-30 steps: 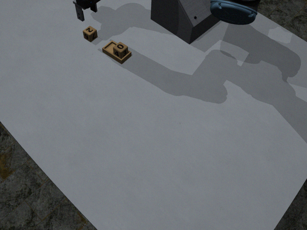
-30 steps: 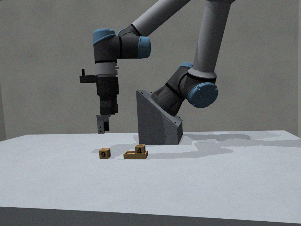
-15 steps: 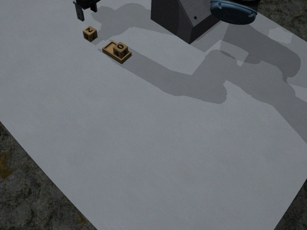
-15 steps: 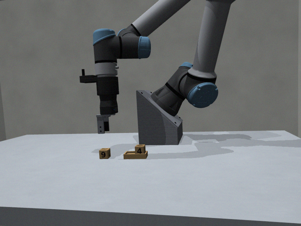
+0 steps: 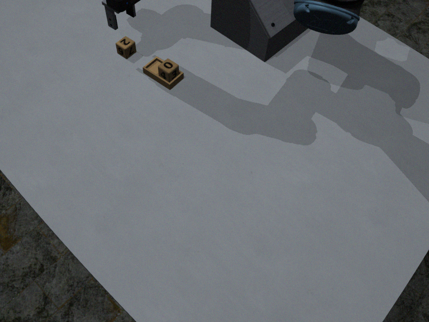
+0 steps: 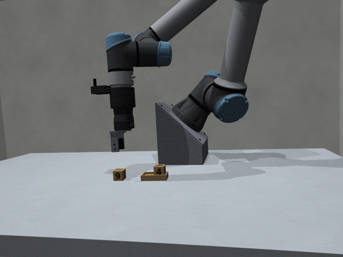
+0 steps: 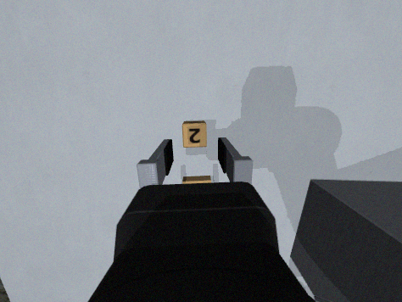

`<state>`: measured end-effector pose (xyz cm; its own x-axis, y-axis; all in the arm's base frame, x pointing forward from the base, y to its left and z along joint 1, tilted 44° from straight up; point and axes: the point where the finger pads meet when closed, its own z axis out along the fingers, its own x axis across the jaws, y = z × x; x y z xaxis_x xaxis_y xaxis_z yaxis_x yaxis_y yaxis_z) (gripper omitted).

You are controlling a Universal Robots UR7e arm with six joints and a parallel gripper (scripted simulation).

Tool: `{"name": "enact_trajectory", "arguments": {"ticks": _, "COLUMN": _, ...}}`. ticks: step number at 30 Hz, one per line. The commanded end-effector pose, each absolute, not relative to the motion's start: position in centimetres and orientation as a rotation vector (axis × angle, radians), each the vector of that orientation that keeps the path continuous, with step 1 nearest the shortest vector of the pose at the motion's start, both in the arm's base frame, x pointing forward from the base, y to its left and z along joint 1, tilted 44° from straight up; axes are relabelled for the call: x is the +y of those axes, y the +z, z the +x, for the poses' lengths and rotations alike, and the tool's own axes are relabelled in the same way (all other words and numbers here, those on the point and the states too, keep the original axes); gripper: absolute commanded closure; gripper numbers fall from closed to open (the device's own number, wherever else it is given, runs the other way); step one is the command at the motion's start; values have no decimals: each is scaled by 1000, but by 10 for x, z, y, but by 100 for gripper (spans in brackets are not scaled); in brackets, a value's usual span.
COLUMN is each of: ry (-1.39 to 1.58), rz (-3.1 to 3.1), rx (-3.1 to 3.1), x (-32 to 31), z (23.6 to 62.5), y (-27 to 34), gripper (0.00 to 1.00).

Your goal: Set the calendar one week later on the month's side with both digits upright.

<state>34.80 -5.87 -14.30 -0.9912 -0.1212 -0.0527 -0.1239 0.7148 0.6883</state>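
A wooden cube (image 5: 125, 47) (image 6: 119, 174) (image 7: 194, 134) stands on the table to the left of the tray, apart from it. It shows 2 on top and 9 on the side facing the exterior camera. The wooden tray (image 5: 156, 76) (image 6: 148, 176) lies flat on the table. Its left half is bare. A second cube (image 5: 168, 69) (image 6: 159, 169) stands in its right half, with 0 on top and 4 facing the exterior camera. My gripper (image 5: 121, 16) (image 6: 117, 149) (image 7: 195, 148) is open and empty. It points straight down and hangs well above the loose cube.
The robot's grey wedge base (image 5: 256, 27) (image 6: 177, 138) (image 7: 352, 237) stands behind the tray, to the right of the gripper. The arm's elbow (image 6: 230, 106) hangs over the table to the right of the base.
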Motion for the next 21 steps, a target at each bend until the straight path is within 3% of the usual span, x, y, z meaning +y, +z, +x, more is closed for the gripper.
{"name": "enact_trajectory", "arguments": {"ticks": 1, "ry": 1168, "rz": -204, "rx": 2906, "x": -58, "z": 348, "y": -145, "gripper": 10}}
{"name": "enact_trajectory", "arguments": {"ticks": 21, "ry": 1171, "rz": -205, "rx": 2907, "x": -42, "z": 346, "y": -159, "gripper": 10}}
